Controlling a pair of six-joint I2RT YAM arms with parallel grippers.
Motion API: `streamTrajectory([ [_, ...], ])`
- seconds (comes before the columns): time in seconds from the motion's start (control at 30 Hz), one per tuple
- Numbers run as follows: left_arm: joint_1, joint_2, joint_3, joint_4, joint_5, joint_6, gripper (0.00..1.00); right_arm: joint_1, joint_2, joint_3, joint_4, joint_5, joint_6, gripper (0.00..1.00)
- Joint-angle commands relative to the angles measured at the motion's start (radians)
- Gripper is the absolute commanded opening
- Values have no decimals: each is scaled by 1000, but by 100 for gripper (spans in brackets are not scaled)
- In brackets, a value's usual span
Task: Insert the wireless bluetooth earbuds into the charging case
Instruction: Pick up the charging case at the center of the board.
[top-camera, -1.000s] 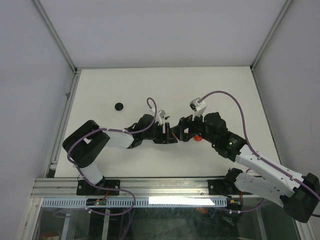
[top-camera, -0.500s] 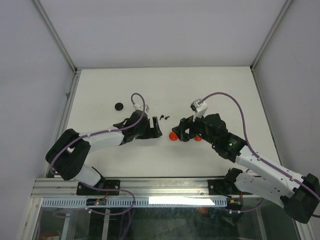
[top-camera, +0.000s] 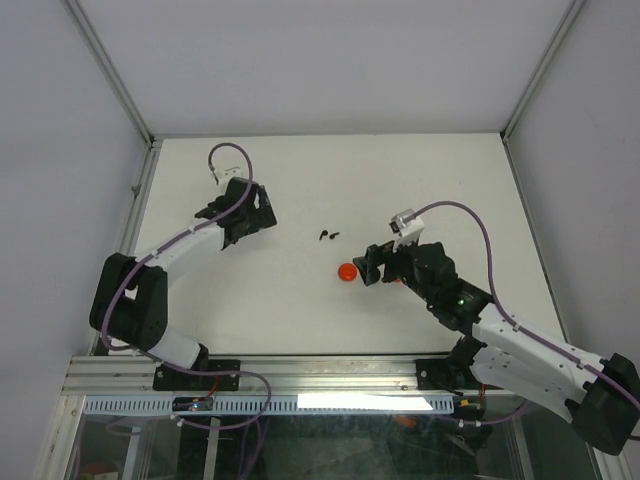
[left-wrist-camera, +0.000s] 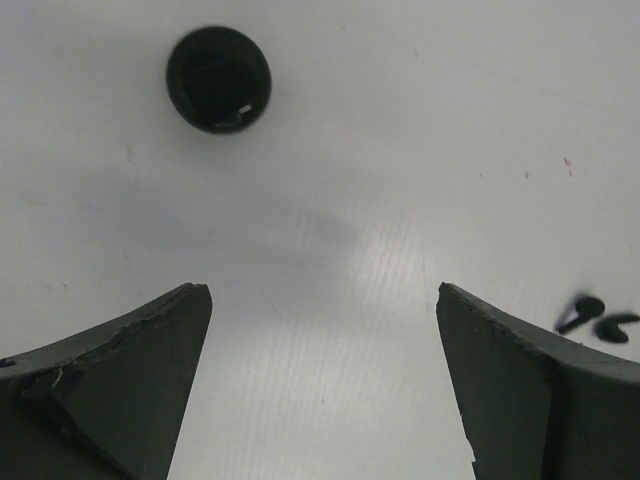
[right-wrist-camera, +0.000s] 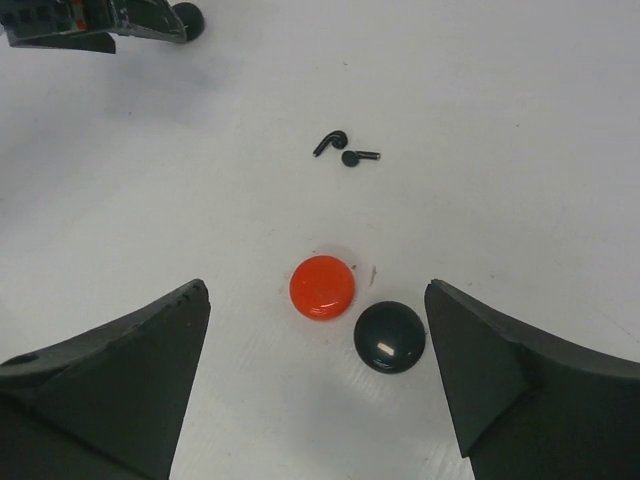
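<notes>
Two tiny black earbuds (top-camera: 328, 236) lie side by side on the white table, also in the right wrist view (right-wrist-camera: 345, 149) and at the edge of the left wrist view (left-wrist-camera: 585, 310). A red disc (right-wrist-camera: 322, 286) and a glossy black disc (right-wrist-camera: 390, 337) lie just ahead of my right gripper (right-wrist-camera: 316, 290), which is open and holds nothing. My left gripper (left-wrist-camera: 322, 290) is open above bare table, with a glossy round black piece (left-wrist-camera: 218, 79) ahead of it. I cannot tell which round piece is the charging case. From above, my left gripper (top-camera: 252, 215) hides that piece.
The red disc (top-camera: 347, 271) sits left of my right gripper (top-camera: 368, 265). Metal rails (top-camera: 140, 200) and grey walls border the white table (top-camera: 430, 180) on the left, back and right. Both arm bases stand along the near edge.
The two grippers parted at the centre. My left arm swung left to the round black piece, uncovering the red disc and earbuds, and opened wide. My right gripper drew back a little and opened wider.
</notes>
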Motion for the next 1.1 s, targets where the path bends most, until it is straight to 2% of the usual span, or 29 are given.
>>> streamTrajectory([
  [0.0, 63, 71, 102, -24, -83, 25, 99, 1, -43, -59, 147, 123, -29, 92],
  [0.3, 121, 281, 275, -46, -168, -33, 99, 0, -69, -118, 204, 152, -23, 92],
  [0.6, 166, 447, 413, -84, -158, -68, 96, 0, -21, -108, 204, 140, -18, 91],
  [0.77, 180, 486, 449, -97, -162, -81, 86, 0, -1, -100, 199, 134, -18, 91],
  [0.93, 181, 504, 465, -117, -153, -91, 69, 0, 2, -99, 199, 122, -18, 91],
  [1.07, 181, 503, 462, -133, -142, -92, 64, 0, -2, -100, 199, 121, -18, 90],
])
